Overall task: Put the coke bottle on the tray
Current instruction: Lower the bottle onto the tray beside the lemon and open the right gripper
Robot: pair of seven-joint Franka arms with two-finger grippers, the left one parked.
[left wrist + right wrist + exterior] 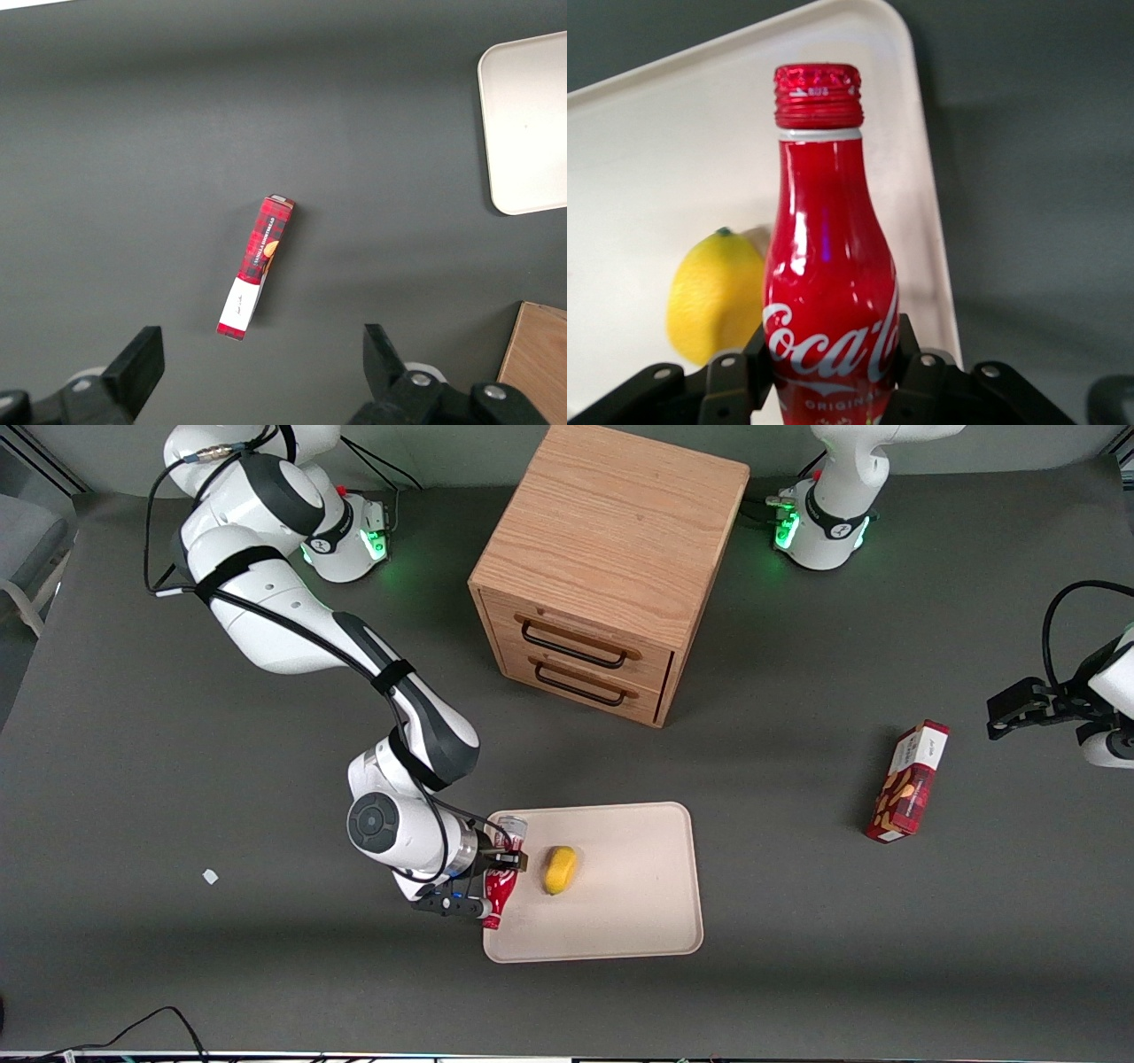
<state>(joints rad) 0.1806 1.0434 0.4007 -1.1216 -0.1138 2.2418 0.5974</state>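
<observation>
The gripper [507, 859] is clamped on the coke bottle [501, 877], which lies horizontally over the tray [638, 921] edge nearest the working arm, its long axis parallel to that edge, beside a lemon [560, 870]

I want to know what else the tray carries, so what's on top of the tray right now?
A yellow lemon lies on the tray. The gripper holds the coke bottle over the tray's edge toward the working arm; whether the bottle touches the tray is hidden.
</observation>
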